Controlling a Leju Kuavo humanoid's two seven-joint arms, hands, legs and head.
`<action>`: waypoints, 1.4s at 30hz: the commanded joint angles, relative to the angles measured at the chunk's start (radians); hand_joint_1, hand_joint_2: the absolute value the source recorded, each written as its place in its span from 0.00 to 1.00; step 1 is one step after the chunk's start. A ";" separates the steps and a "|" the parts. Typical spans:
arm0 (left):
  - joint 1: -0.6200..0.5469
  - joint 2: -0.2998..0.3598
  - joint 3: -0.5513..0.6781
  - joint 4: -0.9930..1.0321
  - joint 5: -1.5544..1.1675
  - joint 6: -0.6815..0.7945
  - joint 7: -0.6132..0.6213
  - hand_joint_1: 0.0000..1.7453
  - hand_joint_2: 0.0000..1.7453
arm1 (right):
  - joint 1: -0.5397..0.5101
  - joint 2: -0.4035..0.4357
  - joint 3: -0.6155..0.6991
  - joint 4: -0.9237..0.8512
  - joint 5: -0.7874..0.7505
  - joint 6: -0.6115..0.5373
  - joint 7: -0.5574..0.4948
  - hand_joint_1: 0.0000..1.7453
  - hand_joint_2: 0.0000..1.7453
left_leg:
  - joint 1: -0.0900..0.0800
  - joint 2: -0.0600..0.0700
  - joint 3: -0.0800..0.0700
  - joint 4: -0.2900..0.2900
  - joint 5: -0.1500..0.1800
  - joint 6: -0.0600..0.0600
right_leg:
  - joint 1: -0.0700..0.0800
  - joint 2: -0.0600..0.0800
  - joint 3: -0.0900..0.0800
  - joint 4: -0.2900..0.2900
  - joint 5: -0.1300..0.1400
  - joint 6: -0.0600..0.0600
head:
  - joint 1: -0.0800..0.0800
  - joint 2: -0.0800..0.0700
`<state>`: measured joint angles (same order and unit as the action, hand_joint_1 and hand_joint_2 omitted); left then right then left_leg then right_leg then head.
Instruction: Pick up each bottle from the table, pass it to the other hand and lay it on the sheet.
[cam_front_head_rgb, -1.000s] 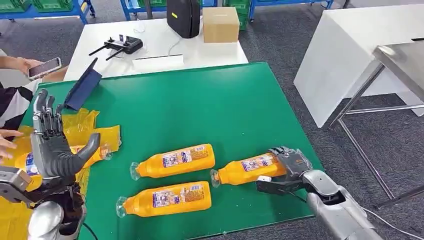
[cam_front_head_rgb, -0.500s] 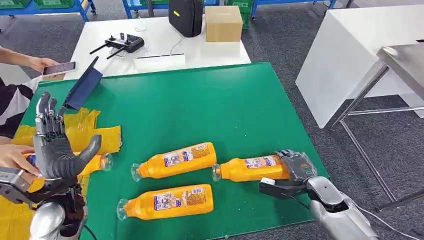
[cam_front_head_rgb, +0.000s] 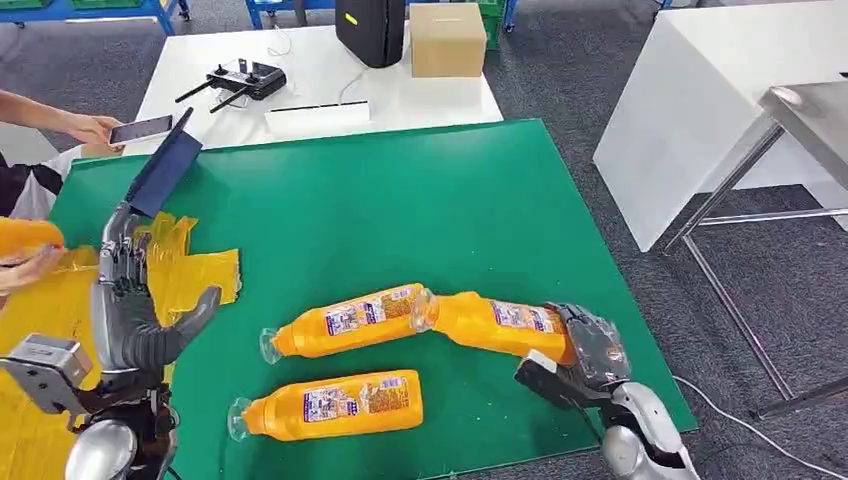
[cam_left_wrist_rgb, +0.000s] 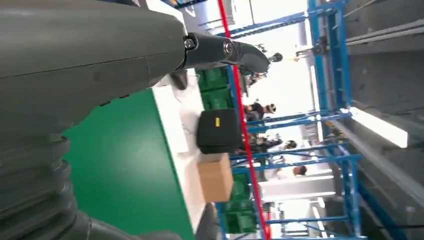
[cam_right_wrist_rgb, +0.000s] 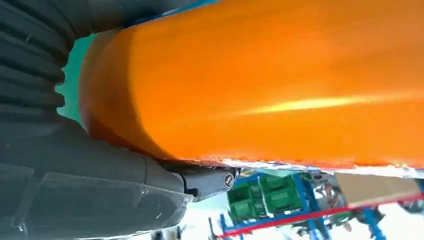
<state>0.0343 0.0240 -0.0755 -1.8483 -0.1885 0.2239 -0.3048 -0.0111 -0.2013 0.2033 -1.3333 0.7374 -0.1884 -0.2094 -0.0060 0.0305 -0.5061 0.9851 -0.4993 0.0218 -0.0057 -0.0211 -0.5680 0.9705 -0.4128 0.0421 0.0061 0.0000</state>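
Green mat (cam_front_head_rgb: 400, 200) covers the table; yellow sheet (cam_front_head_rgb: 60, 300) lies on its left part, under and beside the left hand's fingers. Right hand (cam_front_head_rgb: 585, 350) grips the base of a held bottle (cam_front_head_rgb: 495, 322), fingers wrapped over it, thumb under; the right wrist view has the orange body (cam_right_wrist_rgb: 260, 85) pressed against the palm. Its cap end points away from the fingers and touches or nearly touches the middle bottle (cam_front_head_rgb: 350, 320). Near bottle (cam_front_head_rgb: 330, 402) lies flat on the mat, well apart from both hands. Left hand (cam_front_head_rgb: 135, 305) upright, fingers straight up and apart, thumb out, holding nothing. A person's hand (cam_front_head_rgb: 25, 265) at the left edge holds another bottle (cam_front_head_rgb: 25, 237) just beyond the left hand's fingers.
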 joint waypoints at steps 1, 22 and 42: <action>-0.043 0.005 -0.040 0.067 -0.079 -0.028 0.043 0.00 1.00 | -0.037 0.186 -0.111 -0.008 -0.101 0.002 -0.030 1.00 1.00 | 0.001 -0.002 0.000 0.000 0.000 -0.001 | 0.000 0.001 0.000 0.000 0.000 -0.001 | 0.000 0.000; -0.065 -0.001 -0.064 0.090 -0.100 -0.040 0.062 0.00 1.00 | -0.056 0.221 -0.102 0.001 -0.125 -0.009 -0.033 1.00 1.00 | 0.001 -0.003 -0.002 0.000 0.000 -0.002 | 0.001 0.001 -0.002 0.000 0.000 -0.001 | 0.000 0.000; -0.204 -0.015 -0.169 0.206 -0.103 -0.075 0.093 0.00 1.00 | -0.178 0.342 0.168 0.119 -0.248 0.088 -0.120 1.00 1.00 | 0.002 -0.001 -0.004 0.001 0.001 -0.003 | 0.001 0.003 -0.004 0.000 0.001 -0.002 | 0.000 0.000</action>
<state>-0.0384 0.0221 -0.1679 -1.7857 -0.3193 0.1610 -0.2266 -0.0650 0.0710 0.1488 -1.3497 0.5016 -0.1384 -0.3075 -0.0062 0.0304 -0.5103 0.9851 -0.4987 0.0212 -0.0057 -0.0211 -0.5721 0.9710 -0.4127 0.0420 0.0065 0.0000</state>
